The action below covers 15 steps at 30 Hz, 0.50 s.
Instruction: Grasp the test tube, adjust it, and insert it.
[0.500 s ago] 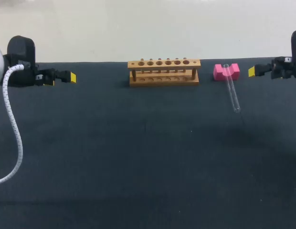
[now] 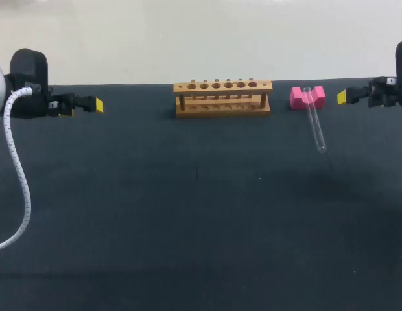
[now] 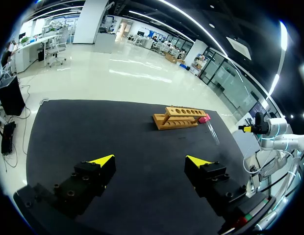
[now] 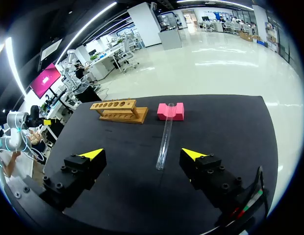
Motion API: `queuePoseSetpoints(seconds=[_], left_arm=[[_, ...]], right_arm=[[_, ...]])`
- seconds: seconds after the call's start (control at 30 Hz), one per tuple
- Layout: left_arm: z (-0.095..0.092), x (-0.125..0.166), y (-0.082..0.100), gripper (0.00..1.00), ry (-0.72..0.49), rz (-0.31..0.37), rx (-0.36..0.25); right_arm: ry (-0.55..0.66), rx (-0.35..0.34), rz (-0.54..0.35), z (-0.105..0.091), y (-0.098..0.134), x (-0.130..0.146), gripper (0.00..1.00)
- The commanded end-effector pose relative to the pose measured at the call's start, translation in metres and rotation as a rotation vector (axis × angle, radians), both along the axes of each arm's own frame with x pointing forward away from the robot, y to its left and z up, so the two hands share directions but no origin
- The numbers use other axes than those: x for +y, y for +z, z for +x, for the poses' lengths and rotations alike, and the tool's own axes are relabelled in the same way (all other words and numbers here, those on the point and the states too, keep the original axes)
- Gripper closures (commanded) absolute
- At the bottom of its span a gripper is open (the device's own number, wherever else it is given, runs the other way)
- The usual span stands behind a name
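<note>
Dark matte tabletop [image 2: 188, 227], two arms parked at opposite far corners.

- Light wooden test tube rack with six holes on top [image 2: 223, 97] stands upright at the far middle of the table. All holes look unfilled.
- Pink foam block with a notch in its top [image 2: 297, 98] sits just beside the rack, on its right side.
- Clear glass test tube [image 2: 316, 129] lies tilted: far end resting in the block's notch, near end down on the table, pointing toward the front edge.
- Left gripper [image 2: 97, 105]: far left, well apart from the rack, nothing near it. Wrist view shows the left gripper's [image 3: 149, 160] yellow-tipped fingers spread wide over bare table, holding nothing; rack [image 3: 177, 118], block [image 3: 204, 118] and tube [image 3: 212, 133] are well ahead of it.
- Right gripper [image 2: 342, 97]: far right, near the pink block but not touching it. From its wrist, the right gripper [image 4: 142, 154] is also spread wide and not holding anything. Tube [image 4: 164, 142] lies ahead of the fingers, its near end roughly in line with the gap between them, no contact. Block [image 4: 163, 112] and rack [image 4: 117, 110] are beyond it.
- White coiled cable [image 2: 19, 175] hangs off the left arm over the table's left side.
</note>
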<state>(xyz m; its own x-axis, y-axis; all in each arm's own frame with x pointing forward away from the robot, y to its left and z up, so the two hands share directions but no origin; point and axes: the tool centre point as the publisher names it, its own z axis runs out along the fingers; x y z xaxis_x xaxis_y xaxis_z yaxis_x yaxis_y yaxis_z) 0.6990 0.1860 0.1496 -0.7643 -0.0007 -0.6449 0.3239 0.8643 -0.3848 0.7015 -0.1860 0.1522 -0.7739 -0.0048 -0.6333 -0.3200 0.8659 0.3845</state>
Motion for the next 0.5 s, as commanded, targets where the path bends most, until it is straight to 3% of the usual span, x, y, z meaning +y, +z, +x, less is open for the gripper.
queuePoseSetpoints(seconds=[0.03,0.07,0.2,0.43,0.5], left_arm=[[0.002,0.001,0.0,0.0,-0.024,-0.03,-0.006],[0.003,0.003,0.0,0.0,-0.055,-0.069,-0.016],[0.007,0.005,-0.007,0.0,-0.183,-0.029,-0.056],[0.01,-0.002,-0.015,0.0,-0.435,-0.018,-0.108],[0.011,-0.007,-0.018,0.0,-0.532,-0.006,-0.164]], right_arm=[[0.001,0.0,-0.001,0.0,0.0,0.0,0.0],[0.001,0.0,-0.001,0.0,0.0,0.0,0.0],[0.001,0.0,-0.001,0.0,0.0,0.0,0.0],[0.001,0.0,-0.001,0.0,0.0,0.0,0.0],[0.001,0.0,-0.001,0.0,0.0,0.0,0.0]])
